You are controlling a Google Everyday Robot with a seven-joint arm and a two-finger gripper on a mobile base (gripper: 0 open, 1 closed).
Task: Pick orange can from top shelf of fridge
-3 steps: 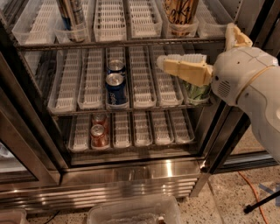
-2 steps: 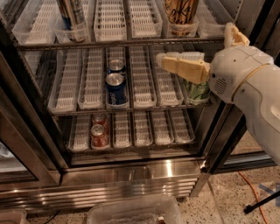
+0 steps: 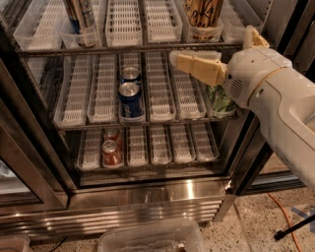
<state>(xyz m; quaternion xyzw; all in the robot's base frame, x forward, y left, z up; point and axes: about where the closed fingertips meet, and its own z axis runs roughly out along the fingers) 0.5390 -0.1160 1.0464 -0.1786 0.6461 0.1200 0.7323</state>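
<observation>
The orange can [image 3: 203,14], golden with dark script lettering, stands in a clear lane tray at the right of the top shelf [image 3: 123,49] of the fridge [image 3: 147,189]; its top is cut off by the frame edge. My gripper [image 3: 174,57], with cream fingers pointing left, is in front of the middle rack, just below the top shelf's front bar. It sits below and slightly right of the orange can and is not touching it. My white arm [image 3: 275,98] reaches in from the right.
A tall silver-blue can [image 3: 81,17] stands at the top left. Two blue cans [image 3: 130,98] are on the middle rack and two red cans [image 3: 111,152] on the lower rack. A green item [image 3: 220,98] sits behind my wrist. A plastic bin [image 3: 147,237] and an orange cable [image 3: 280,211] lie on the floor.
My gripper has moved a little to the left, closer to the top shelf's front bar. The cans have not moved.
</observation>
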